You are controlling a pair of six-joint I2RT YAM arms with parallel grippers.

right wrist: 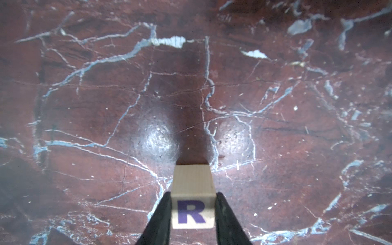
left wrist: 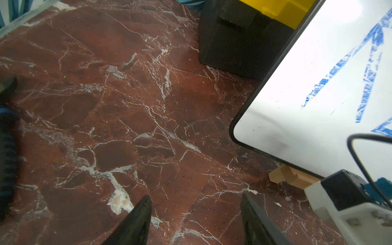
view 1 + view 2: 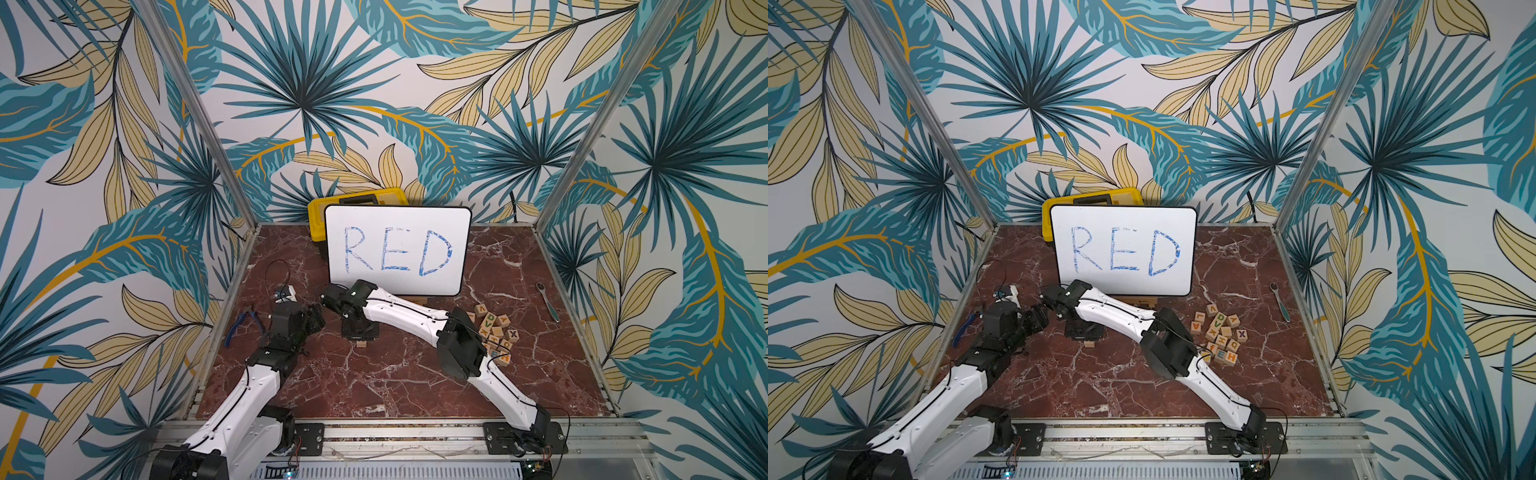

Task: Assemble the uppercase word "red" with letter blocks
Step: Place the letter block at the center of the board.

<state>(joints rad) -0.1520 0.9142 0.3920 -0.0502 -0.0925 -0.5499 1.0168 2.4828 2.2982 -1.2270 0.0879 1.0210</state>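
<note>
**R block gripped at mid-worktop; D and E in the loose pile**

The right tool [image 1: 193,196] points down at the middle of the red marble worktop [image 3: 374,382], its two black fingers closed on the sides of the R block [image 1: 192,212]. The dark R faces the wrist camera. In both top views only a sliver of the cube shows below the tool [image 3: 362,344], in front of the white board [image 3: 397,249]; whether it touches the worktop I cannot tell.

The left tool [image 2: 195,197] hangs just left of the right one. Its fingers stand apart, with only bare marble between them.

The only container is the yellow box [image 3: 357,199] with a black base, standing behind the board at the back edge. Its inside cannot be seen.

The other cubes lie loose in a pile [image 3: 1221,336] on the right side of the worktop, partly hidden by the right arm's elbow. The D block [image 3: 1220,319] sits near the pile's far side, green letter up. The E block [image 3: 1221,355] is at its near edge, just beside an H.

The board leans on a wooden stand [image 2: 284,176]. Blue-handled pliers [image 3: 243,326] lie by the left edge and a teal-handled ratchet [image 3: 547,303] by the right.
</note>
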